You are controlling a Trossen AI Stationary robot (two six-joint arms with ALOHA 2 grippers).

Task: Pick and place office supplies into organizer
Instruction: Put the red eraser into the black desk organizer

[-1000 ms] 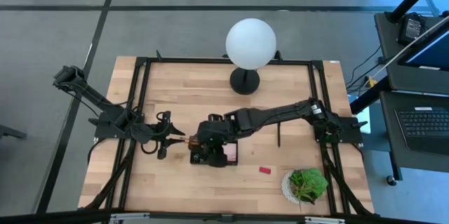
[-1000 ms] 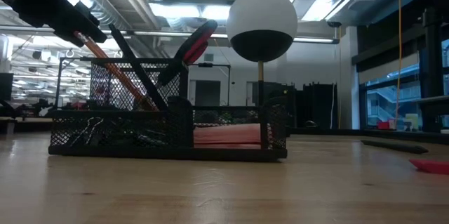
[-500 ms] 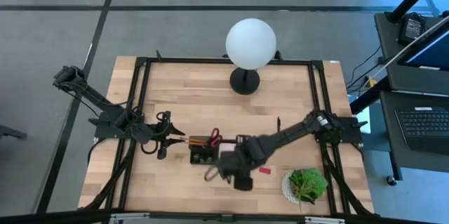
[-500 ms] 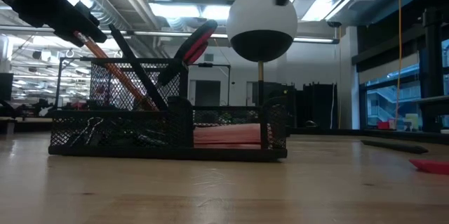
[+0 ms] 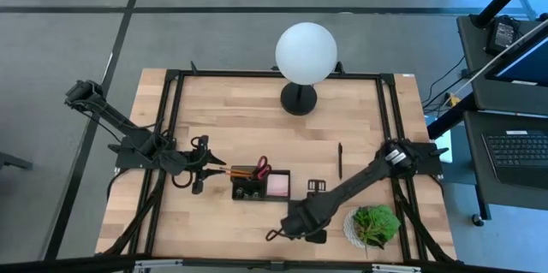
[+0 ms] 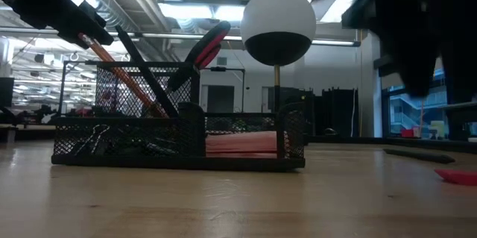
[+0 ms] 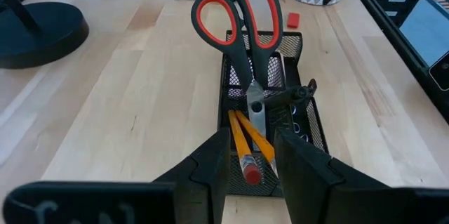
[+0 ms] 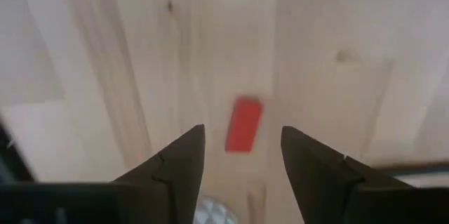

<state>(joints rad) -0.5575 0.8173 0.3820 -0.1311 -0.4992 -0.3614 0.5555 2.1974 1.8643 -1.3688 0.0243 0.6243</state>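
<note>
The black mesh organizer (image 5: 248, 191) sits mid-table. In it stand the red-handled scissors (image 7: 242, 13), two orange pencils (image 7: 247, 143) and a black pen (image 6: 145, 70); the pink sticky-note pad (image 5: 278, 186) lies in its right compartment. My left gripper (image 7: 251, 134) is open at the organizer's left end, its fingers on either side of the pencils' eraser ends (image 7: 250, 175) without touching them. My right gripper (image 8: 242, 131) is open, pointing down over the red eraser (image 8: 244, 124), which lies flat on the table. Another black pen (image 5: 339, 160) lies on the table, and the black clips (image 5: 315, 186) lie in the organizer.
The white globe lamp (image 5: 306, 50) stands on its round black base (image 5: 299, 97) at the far side. The green potted plant (image 5: 374, 224) stands near the right arm, by the near right corner. Bare wood lies left of and in front of the organizer.
My right gripper has swung from above the organizer toward the table's near edge and a little to the right, coming down over the red eraser. The pink pad, covered by the arm before, now shows. The left arm has kept still.
</note>
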